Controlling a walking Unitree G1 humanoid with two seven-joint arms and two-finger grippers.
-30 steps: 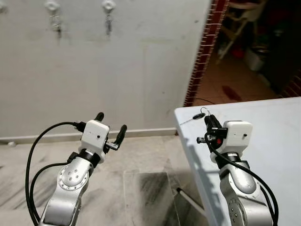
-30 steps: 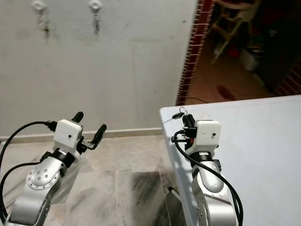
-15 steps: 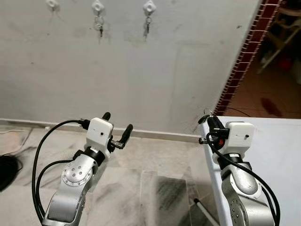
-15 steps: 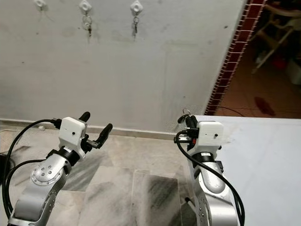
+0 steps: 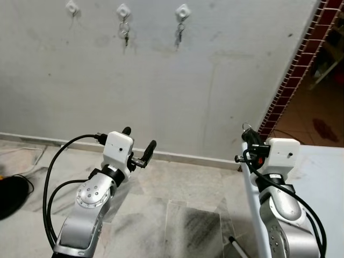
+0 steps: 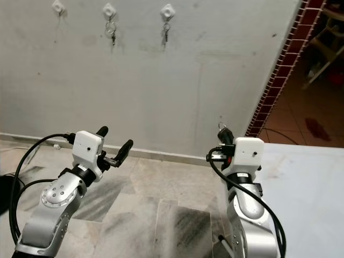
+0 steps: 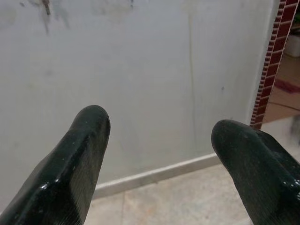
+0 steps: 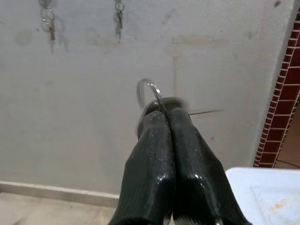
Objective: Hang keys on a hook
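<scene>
My right gripper (image 5: 248, 134) is shut on a key ring with a key (image 8: 149, 93); the ring sticks up past the closed fingertips (image 8: 164, 115), in front of the white wall. Three white hooks are fixed high on that wall: the left hook (image 5: 71, 7) is bare, the middle hook (image 5: 123, 11) and the right hook (image 5: 183, 11) each carry hanging keys. My left gripper (image 5: 139, 145) stands open and holds nothing, low, below the hooks. Its two black fingers (image 7: 79, 154) are wide apart in the left wrist view.
A white table (image 6: 301, 183) lies at the right, beside my right arm. A red brick pillar (image 5: 293, 86) edges a doorway at the far right. A skirting board (image 5: 183, 157) runs along the wall above the marble floor (image 5: 188, 215). A black object (image 5: 11, 196) lies at the left.
The view has swung left, so the hooks sit nearer the middle and the table has slid toward the right edge. Both arms have moved too, the right still holding the key ring.
</scene>
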